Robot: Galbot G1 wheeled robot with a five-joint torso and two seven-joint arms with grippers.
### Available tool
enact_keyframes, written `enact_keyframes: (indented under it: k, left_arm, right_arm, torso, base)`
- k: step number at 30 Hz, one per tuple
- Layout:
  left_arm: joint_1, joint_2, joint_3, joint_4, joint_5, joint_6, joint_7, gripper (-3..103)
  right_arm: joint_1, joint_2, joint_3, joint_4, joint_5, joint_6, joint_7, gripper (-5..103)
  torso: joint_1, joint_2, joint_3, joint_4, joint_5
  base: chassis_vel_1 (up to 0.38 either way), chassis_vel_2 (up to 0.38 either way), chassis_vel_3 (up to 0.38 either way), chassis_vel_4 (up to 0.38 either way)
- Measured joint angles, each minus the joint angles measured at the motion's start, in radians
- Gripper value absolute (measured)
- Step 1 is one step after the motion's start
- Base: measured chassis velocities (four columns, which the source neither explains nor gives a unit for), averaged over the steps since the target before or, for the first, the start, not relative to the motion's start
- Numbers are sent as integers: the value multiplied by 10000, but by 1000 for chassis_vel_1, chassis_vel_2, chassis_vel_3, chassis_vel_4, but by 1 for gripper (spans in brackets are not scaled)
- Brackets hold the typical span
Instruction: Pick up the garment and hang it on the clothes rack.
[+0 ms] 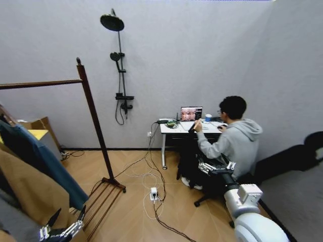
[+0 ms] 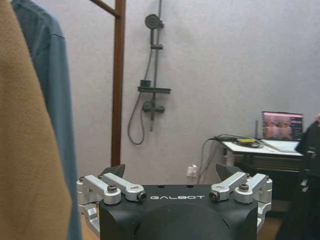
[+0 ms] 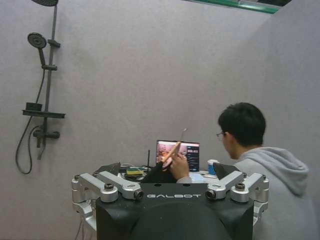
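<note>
- The left hand [image 1: 64,222] is hanging low at the bottom left of the head view, its two dark fingertips spread wide apart and gripping nothing; in the left wrist view the left hand [image 2: 172,172] is showing the same wide gap between its tips.
- It is sitting just beside the lower edge of the hanging clothes, close to the tan coat [image 1: 30,194], without visibly touching any of them.
- The garment [image 1: 38,156], a dark teal long-sleeved top, is hanging at the left between the tan coat and the wall side; in the left wrist view it is draping down just behind the coat. I cannot tell what its hanger is hooked on.
- The clothes rack [image 1: 93,118] is standing right beside the garment, its reddish-brown post rising from a slatted base on the wooden floor [image 1: 131,212], with the top bar running off to the left above the clothes.
- The right hand [image 1: 217,167] is being held out in front at the right side, fingers spread open and empty; it is pointing toward a seated person at a white bench [image 1: 174,128] carrying a laptop [image 1: 191,114].
- A shower fitting [image 1: 120,70] is hanging on the grey wall behind the rack.
</note>
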Motion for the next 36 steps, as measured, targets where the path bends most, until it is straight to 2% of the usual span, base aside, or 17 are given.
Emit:
enact_keyframes:
  k: [16, 20, 35, 36]
  left_arm:
    - [0, 0, 1, 0, 0, 0, 4, 100]
    - [0, 0, 0, 0, 0, 0, 3, 100]
    - [0, 0, 0, 0, 0, 0, -1, 100]
    - [0, 0, 1, 0, 0, 0, 1, 100]
  right_arm:
    - [-24, 105, -392, -4, -239, 116, -92, 100]
    - [-56, 212, -537, -9, -354, 166, -96, 100]
    - [-124, 291, -684, -9, -505, 230, -102, 100]
    - [-133, 270, -708, -10, -511, 229, -102, 100]
  torso:
    - [3, -1, 2, -4, 2]
    - [5, -3, 3, 2, 2]
    - [3, -3, 2, 1, -2]
    - [4, -3, 2, -2, 6]
  base:
    - [12, -243, -233, 10]
    - [70, -127, -118, 72]
    - [174, -165, -174, 166]
    - [227, -220, -218, 238]
